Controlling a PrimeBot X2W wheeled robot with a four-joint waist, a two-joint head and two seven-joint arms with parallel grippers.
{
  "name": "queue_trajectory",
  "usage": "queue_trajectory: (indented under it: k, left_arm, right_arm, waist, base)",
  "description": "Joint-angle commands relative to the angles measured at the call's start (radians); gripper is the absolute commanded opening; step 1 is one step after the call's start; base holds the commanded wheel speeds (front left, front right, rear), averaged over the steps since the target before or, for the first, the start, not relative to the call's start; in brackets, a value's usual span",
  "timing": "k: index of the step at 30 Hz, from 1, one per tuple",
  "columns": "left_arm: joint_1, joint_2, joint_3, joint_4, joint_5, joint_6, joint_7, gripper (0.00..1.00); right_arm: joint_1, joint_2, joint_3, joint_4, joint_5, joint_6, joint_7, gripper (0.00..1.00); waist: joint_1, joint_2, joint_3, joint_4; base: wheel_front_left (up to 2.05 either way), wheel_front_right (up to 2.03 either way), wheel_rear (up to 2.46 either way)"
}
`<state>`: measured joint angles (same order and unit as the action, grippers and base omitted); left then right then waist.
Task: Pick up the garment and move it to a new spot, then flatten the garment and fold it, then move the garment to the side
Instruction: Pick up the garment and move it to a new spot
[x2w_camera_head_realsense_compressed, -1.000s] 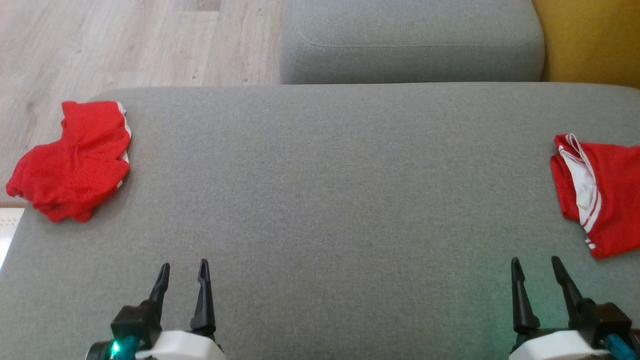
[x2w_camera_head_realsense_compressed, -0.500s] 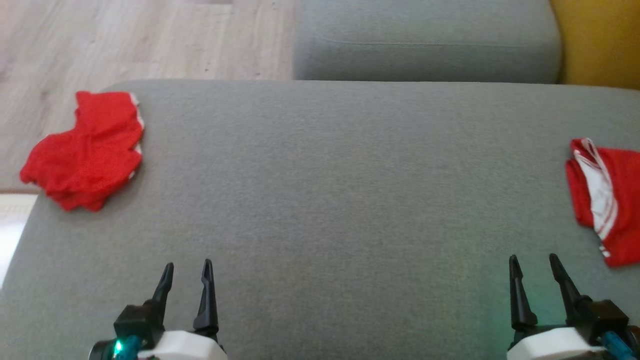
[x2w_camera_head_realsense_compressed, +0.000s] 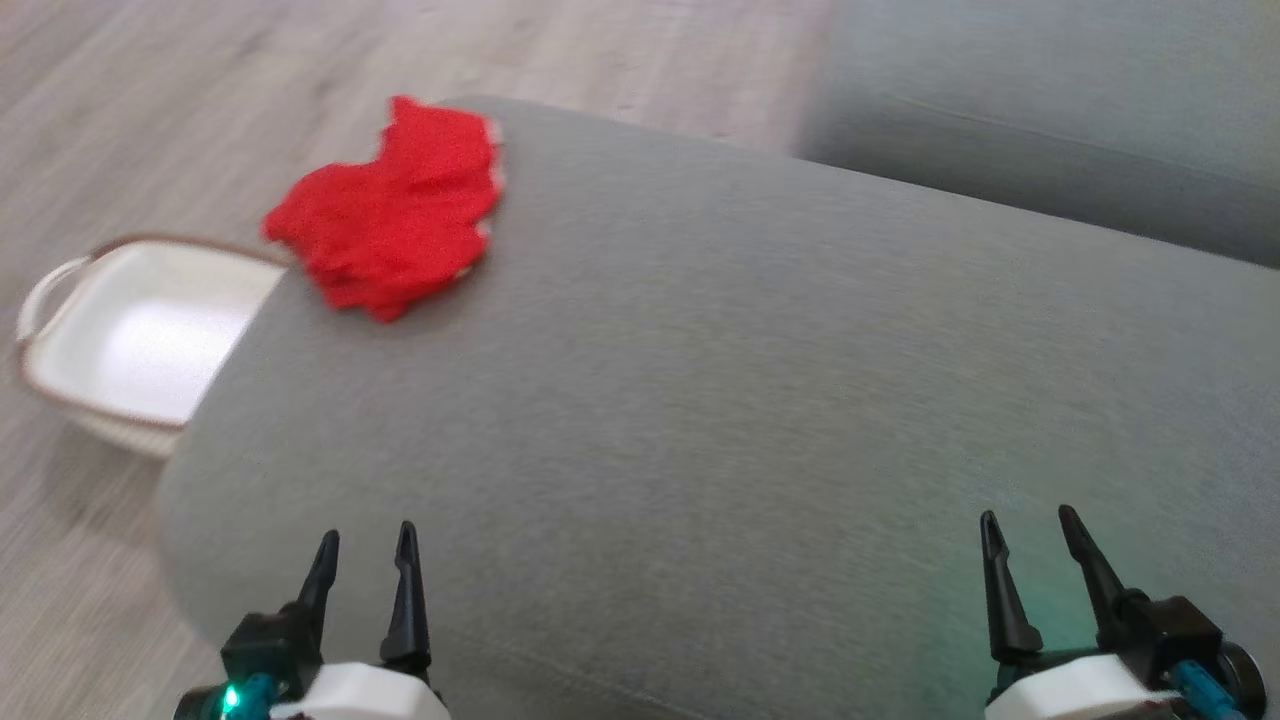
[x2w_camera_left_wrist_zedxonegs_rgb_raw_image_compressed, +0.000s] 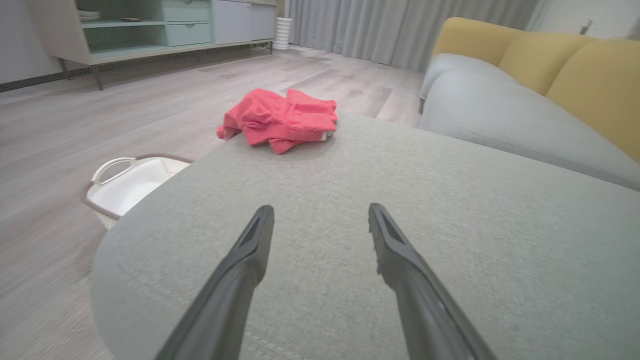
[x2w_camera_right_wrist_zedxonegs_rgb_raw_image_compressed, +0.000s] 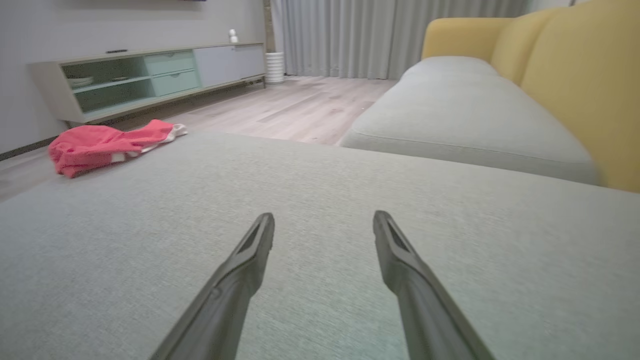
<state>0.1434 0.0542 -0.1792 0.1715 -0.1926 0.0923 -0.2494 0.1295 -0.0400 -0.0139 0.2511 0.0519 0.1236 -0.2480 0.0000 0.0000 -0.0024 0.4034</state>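
A smooth white basket (x2w_camera_head_realsense_compressed: 105, 425) with a brown rim sits on the pale wood-grain floor (x2w_camera_head_realsense_compressed: 150, 100) at the far left. Just beside it, the crumpled red mesh garment (x2w_camera_head_realsense_compressed: 395, 210) lies at the far left corner of the rounded, coarse-woven grey cushion (x2w_camera_head_realsense_compressed: 700, 350). The left gripper (x2w_camera_head_realsense_compressed: 367, 532) hovers over the near edge, well apart from the garment, its tapered dark fingers spread and empty. The right gripper (x2w_camera_head_realsense_compressed: 1028, 515), likewise spread and empty, is farther still.
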Motion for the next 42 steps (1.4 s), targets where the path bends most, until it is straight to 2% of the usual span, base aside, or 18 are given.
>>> queue_trajectory:
  k: [1, 5, 9, 15, 19, 24, 30, 37, 38, 39, 42]
  left_arm:
    - [-0.022, -0.004, 0.035, -0.031, -0.006, 0.005, -0.012, 1.0]
    - [-0.016, -0.004, 0.043, -0.044, -0.02, 0.012, -0.012, 1.0]
    - [-0.051, -0.004, 0.062, -0.062, -0.047, 0.011, -0.012, 1.0]
    - [-0.249, 0.01, 0.127, -0.047, -0.056, -0.036, -0.012, 1.0]
    - [-0.447, 0.062, 0.156, 0.073, -0.069, -0.064, 0.014, 1.0]
    - [-0.711, 0.126, 0.148, 0.288, -0.06, -0.083, 0.131, 1.0]
    - [-0.956, 0.124, 0.146, 0.564, -0.091, -0.098, 0.234, 1.0]
    - [-1.105, 0.115, 0.127, 0.824, -0.098, -0.118, 0.257, 1.0]
    - [-1.116, 0.116, 0.121, 0.851, -0.094, -0.121, 0.256, 0.53]
    - [-1.125, 0.121, 0.112, 0.874, -0.087, -0.125, 0.249, 0.0]
    - [-1.141, 0.129, 0.102, 0.909, -0.083, -0.143, 0.231, 0.0]
  right_arm:
    - [-0.053, -0.01, 0.022, -0.03, -0.001, 0.007, -0.014, 1.0]
    - [-0.06, -0.01, 0.027, -0.027, -0.015, 0.007, -0.014, 1.0]
    - [-0.079, -0.01, 0.02, -0.043, -0.043, 0.007, -0.009, 1.0]
    - [-0.133, -0.011, -0.027, -0.119, -0.141, 0.007, 0.033, 1.0]
    - [-0.163, -0.039, -0.042, -0.188, -0.182, 0.007, 0.069, 1.0]
    - [-0.189, -0.095, -0.064, -0.291, -0.192, 0.007, 0.126, 1.0]
    - [-0.196, -0.148, -0.064, -0.396, -0.182, 0.007, 0.185, 1.0]
    - [-0.186, -0.171, -0.047, -0.475, -0.166, 0.007, 0.233, 1.0]
    - [-0.185, -0.17, -0.048, -0.48, -0.164, 0.007, 0.236, 1.0]
    - [-0.185, -0.168, -0.049, -0.482, -0.162, 0.007, 0.237, 1.0]
    - [-0.186, -0.163, -0.052, -0.481, -0.158, 0.007, 0.237, 1.0]
  waist:
    - [0.0, 0.0, 0.012, 0.073]
    - [0.0, 0.0, 0.034, 0.1]
    - [0.0, 0.0, 0.097, 0.089]
    - [0.0, 0.0, 0.266, 0.051]
    - [0.0, 0.0, 0.377, 0.028]
    - [0.0, 0.0, 0.493, 0.015]
    - [0.0, 0.0, 0.576, -0.004]
    - [0.0, 0.0, 0.607, -0.034]
    - [0.0, 0.0, 0.604, -0.038]
    - [0.0, 0.0, 0.599, -0.043]
    - [0.0, 0.0, 0.587, -0.05]
  base:
    - [0.0, 0.0, 0.0]
    - [0.0, 0.0, 0.0]
    - [0.0, 0.0, 0.0]
    - [0.0, 0.0, 0.0]
    - [0.0, 0.0, 0.0]
    - [0.0, 0.0, 0.0]
    - [0.0, 0.0, 0.0]
    - [0.0, 0.0, 0.0]
    - [0.0, 0.0, 0.0]
    - [0.0, 0.0, 0.0]
    - [0.0, 0.0, 0.0]
